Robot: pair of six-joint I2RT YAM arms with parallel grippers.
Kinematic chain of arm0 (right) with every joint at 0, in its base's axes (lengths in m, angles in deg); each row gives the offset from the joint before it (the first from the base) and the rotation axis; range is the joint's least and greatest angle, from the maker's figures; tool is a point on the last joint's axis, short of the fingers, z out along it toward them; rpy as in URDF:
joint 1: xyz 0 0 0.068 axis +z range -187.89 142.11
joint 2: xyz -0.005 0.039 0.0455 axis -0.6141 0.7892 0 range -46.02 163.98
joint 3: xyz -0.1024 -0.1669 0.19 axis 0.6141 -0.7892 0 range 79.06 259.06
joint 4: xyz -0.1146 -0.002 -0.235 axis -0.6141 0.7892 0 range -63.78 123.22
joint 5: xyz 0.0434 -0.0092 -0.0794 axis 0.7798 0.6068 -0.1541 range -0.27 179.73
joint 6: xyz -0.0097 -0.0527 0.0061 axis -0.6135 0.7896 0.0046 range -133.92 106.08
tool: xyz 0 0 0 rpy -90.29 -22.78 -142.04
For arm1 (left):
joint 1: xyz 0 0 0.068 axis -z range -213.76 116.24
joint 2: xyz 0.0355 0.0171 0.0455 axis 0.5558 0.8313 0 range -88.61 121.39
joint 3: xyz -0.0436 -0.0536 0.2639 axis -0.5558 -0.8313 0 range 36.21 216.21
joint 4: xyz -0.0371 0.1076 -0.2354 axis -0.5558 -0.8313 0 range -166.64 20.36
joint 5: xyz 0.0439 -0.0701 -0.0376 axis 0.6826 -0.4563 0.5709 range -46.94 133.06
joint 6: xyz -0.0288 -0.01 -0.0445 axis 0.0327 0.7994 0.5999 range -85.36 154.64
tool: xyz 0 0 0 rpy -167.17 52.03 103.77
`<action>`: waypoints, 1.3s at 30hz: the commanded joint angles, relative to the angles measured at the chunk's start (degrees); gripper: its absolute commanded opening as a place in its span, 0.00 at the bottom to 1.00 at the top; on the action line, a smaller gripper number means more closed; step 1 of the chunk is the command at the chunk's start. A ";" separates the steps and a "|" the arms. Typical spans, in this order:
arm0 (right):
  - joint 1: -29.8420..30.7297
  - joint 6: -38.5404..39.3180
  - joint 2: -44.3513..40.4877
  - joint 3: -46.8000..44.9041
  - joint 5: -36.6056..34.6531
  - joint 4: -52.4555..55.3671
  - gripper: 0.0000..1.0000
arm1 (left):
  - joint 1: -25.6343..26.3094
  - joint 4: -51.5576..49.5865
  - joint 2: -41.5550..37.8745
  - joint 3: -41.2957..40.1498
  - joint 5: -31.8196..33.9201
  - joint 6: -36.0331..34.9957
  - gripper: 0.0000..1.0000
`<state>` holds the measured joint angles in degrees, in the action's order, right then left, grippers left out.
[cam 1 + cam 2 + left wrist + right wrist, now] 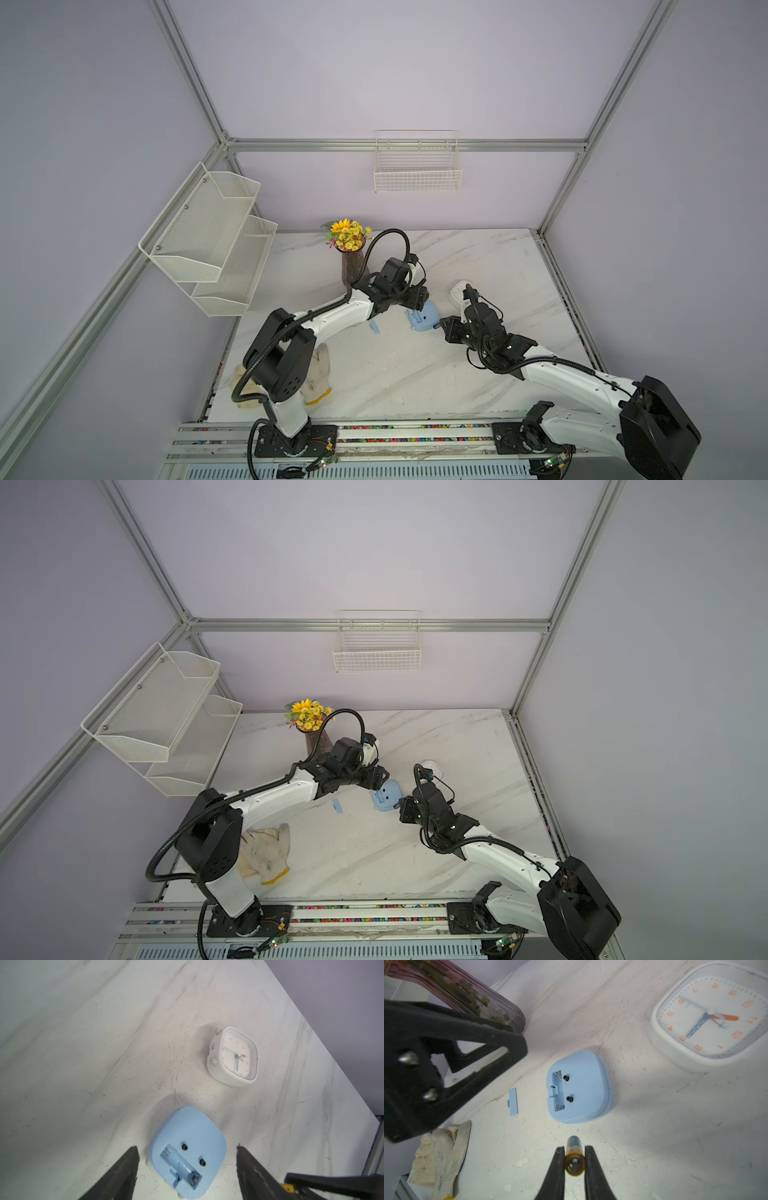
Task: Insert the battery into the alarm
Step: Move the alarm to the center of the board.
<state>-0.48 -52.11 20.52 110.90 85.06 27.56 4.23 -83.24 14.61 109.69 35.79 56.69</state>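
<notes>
The blue alarm (193,1126) lies face down on the marble table (478,374), its empty battery compartment (558,1089) open with a spring at one end. My left gripper (187,1147) hangs open just above the alarm (424,319), one finger on each side of it, touching nothing. My right gripper (574,1148) is shut on the battery (573,1142), a small dark and gold cell held lengthwise and pointing at the alarm (583,1088) from a short distance. In both top views the right gripper (440,325) sits just right of the alarm (386,798).
The loose blue compartment cover (513,1101) lies on the table left of the alarm. A white alarm clock (233,1056) rests face up behind it. A vase of yellow flowers (353,266) stands behind the left arm. A white work glove (318,374) lies at the front left.
</notes>
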 commanded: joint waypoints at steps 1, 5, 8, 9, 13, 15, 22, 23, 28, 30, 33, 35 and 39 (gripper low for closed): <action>0.30 -1.73 -1.58 -0.74 -2.54 0.76 0.02 | -0.82 -3.49 3.63 4.47 -2.64 5.82 0.71; 0.30 -2.65 -2.95 -1.57 -3.45 1.16 0.02 | -0.82 -3.28 7.44 6.81 -1.95 7.45 0.68; 0.30 -2.83 -3.49 -1.86 -4.12 1.69 0.02 | -0.85 -1.80 8.89 6.50 -3.44 9.08 0.68; 0.30 -2.93 -3.66 -1.87 -4.50 1.77 0.02 | -0.82 -1.14 9.24 6.07 -4.00 9.71 0.67; 0.31 -3.03 -3.86 -1.98 -4.56 2.08 0.02 | -0.82 2.77 9.21 3.59 -5.71 11.88 0.66; 0.30 -2.98 -3.85 -1.89 -4.65 2.28 0.02 | -0.82 4.23 9.15 2.19 -5.78 12.70 0.65; 0.30 -3.33 -4.31 -1.86 -5.57 3.18 0.02 | -0.71 5.18 7.31 -1.51 -8.11 15.51 0.61; 0.30 -3.42 -4.36 -1.85 -5.63 3.25 0.02 | -0.68 5.98 6.76 -2.46 -8.94 16.39 0.60; 0.32 -3.71 -4.07 -1.86 -6.55 3.45 0.02 | 0.60 12.31 3.74 -7.87 -12.44 21.55 0.57; 0.30 -3.88 -4.29 -1.96 -7.51 3.64 0.02 | 1.53 14.66 2.75 -9.42 -13.09 23.26 0.56; 0.30 -4.25 -4.67 -2.00 -8.64 4.21 0.02 | 3.05 15.81 1.62 -11.07 -12.93 24.72 0.56; 0.32 -4.68 -5.10 -2.13 -8.69 4.52 0.02 | 4.13 17.02 1.09 -12.50 -13.13 25.98 0.56; 0.34 -5.87 -6.02 -1.67 -8.18 6.53 0.02 | 6.15 21.58 -0.06 -16.64 -13.30 30.51 0.56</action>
<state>-0.48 -56.00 15.76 109.34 78.00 31.59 9.20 -67.42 16.95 94.95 23.73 82.46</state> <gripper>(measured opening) 0.167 0.560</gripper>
